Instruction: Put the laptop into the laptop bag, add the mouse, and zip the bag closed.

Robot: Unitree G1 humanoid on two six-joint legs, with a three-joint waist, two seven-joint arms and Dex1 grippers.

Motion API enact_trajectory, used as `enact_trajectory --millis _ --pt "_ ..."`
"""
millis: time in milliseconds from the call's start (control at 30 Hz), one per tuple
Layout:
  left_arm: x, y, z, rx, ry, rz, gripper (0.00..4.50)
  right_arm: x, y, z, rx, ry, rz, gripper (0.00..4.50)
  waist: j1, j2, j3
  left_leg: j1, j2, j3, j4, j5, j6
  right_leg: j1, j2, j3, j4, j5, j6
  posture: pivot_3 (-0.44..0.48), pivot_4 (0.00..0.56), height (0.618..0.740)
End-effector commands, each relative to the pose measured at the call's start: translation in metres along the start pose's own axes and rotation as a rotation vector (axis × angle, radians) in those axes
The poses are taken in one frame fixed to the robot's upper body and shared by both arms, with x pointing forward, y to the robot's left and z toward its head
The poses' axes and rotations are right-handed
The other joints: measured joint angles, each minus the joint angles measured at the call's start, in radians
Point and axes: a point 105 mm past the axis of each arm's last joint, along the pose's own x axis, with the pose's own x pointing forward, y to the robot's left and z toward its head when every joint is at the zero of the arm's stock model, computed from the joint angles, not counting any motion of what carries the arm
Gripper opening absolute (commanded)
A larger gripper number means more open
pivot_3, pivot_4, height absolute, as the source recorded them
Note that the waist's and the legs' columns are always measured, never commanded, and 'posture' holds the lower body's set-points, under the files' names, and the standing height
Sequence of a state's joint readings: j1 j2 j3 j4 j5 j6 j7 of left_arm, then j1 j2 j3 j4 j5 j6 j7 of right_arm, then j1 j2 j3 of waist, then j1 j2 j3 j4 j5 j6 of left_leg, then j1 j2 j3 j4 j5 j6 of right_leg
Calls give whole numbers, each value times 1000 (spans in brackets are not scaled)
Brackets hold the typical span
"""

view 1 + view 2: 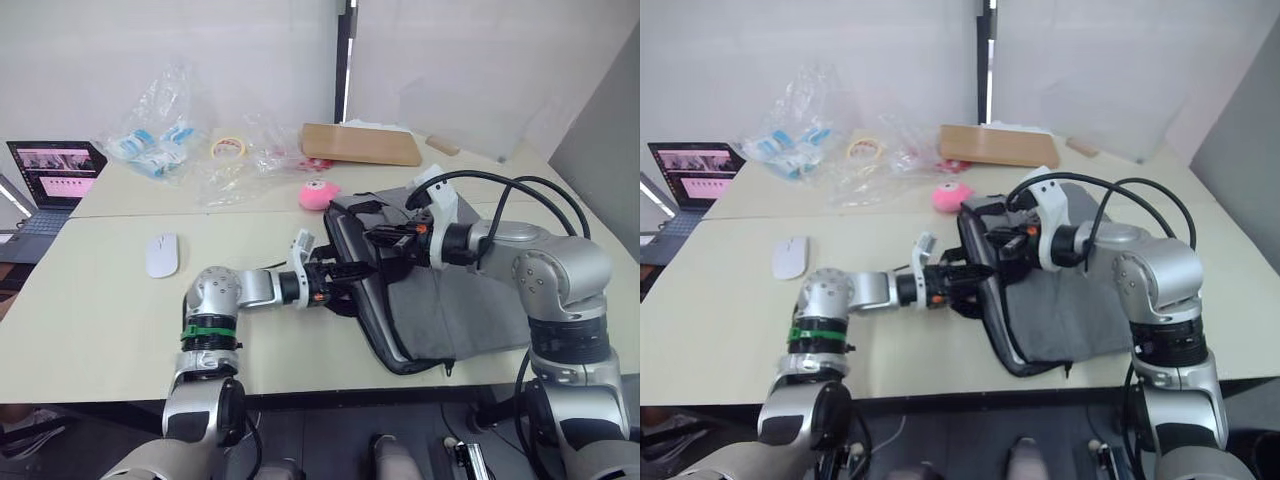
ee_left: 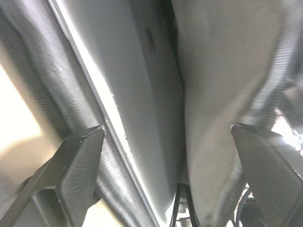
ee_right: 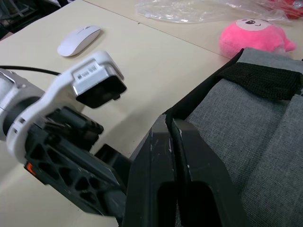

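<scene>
The grey laptop bag (image 1: 450, 300) lies on the table's right half, with its black-edged left side raised. My right gripper (image 1: 378, 240) is shut on that raised edge (image 3: 199, 99) near the far corner. At the same side my left gripper (image 1: 348, 276) is open, its fingers (image 2: 78, 156) spread across the bag's mouth. Between them, inside the opening, shows a smooth silver surface with a bright edge, apparently the laptop (image 2: 142, 94). The white mouse (image 1: 161, 254) rests alone on the table, left of both grippers.
A pink plush toy (image 1: 319, 195) sits just behind the bag's far left corner. Further back are a brown cardboard slab (image 1: 360, 143), crumpled plastic bags (image 1: 160, 140) and a tape roll (image 1: 228, 147). A small dark laptop (image 1: 55, 175) with a lit screen stands at the far left.
</scene>
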State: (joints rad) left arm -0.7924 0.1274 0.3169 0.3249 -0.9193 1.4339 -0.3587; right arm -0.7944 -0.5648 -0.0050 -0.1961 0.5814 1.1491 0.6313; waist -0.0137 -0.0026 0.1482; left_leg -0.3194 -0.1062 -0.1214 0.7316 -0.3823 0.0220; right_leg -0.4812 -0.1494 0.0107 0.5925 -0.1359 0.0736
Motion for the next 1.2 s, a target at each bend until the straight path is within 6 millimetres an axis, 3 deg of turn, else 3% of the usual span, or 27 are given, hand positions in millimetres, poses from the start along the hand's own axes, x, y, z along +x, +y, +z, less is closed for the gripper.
enact_trajectory --millis 33,100,267,400,667,833,900,1100,1200 --pt "-28 -17 17 90 -86 -58 4462 -3 0 10 -44 -45 -6 0 -3 0 0 0 0 0 0 0 0 0 0 0 0 0 0 0 150 740" --pt "-47 -16 24 141 -129 -34 4462 -1 1 9 -45 -44 -1 0 -6 0 0 0 0 0 0 0 0 -1 1 -1 0 0 0 0 150 740" --pt "-80 9 9 252 -126 128 4462 6 7 6 -45 -47 21 0 -10 0 0 0 0 0 -1 0 0 -2 1 0 0 0 0 0 150 740" --pt "-106 6 9 338 -296 143 4462 14 13 -1 -50 -37 41 0 -4 0 0 0 0 -1 -1 0 0 -3 1 -1 0 0 0 0 150 740" --pt "-158 8 -6 445 -374 292 4462 35 15 -30 -149 8 26 0 -20 0 0 0 1 1 -3 0 0 -5 2 -1 0 0 -1 0 150 740" --pt "-204 23 -9 539 -457 581 4500 41 12 -40 -146 -18 52 1445 -23 0 0 0 1 1 -3 0 0 -5 2 -1 0 0 -1 0 150 740" --pt "-224 27 -5 592 -509 690 4500 37 12 -37 -154 -46 79 2276 -24 0 0 1 1 1 -5 0 0 -5 2 -1 0 0 -1 0 150 740" --pt "-271 19 11 696 -618 732 4500 1 26 -13 -257 -179 243 4366 -14 0 0 0 1 1 -5 0 0 -5 2 -1 -1 0 -1 0 150 740" --pt "-302 19 21 705 -637 751 4500 -20 11 -9 -299 -179 195 4487 -12 0 0 1 1 1 -6 0 0 -5 2 -1 -2 0 -1 0 150 740"
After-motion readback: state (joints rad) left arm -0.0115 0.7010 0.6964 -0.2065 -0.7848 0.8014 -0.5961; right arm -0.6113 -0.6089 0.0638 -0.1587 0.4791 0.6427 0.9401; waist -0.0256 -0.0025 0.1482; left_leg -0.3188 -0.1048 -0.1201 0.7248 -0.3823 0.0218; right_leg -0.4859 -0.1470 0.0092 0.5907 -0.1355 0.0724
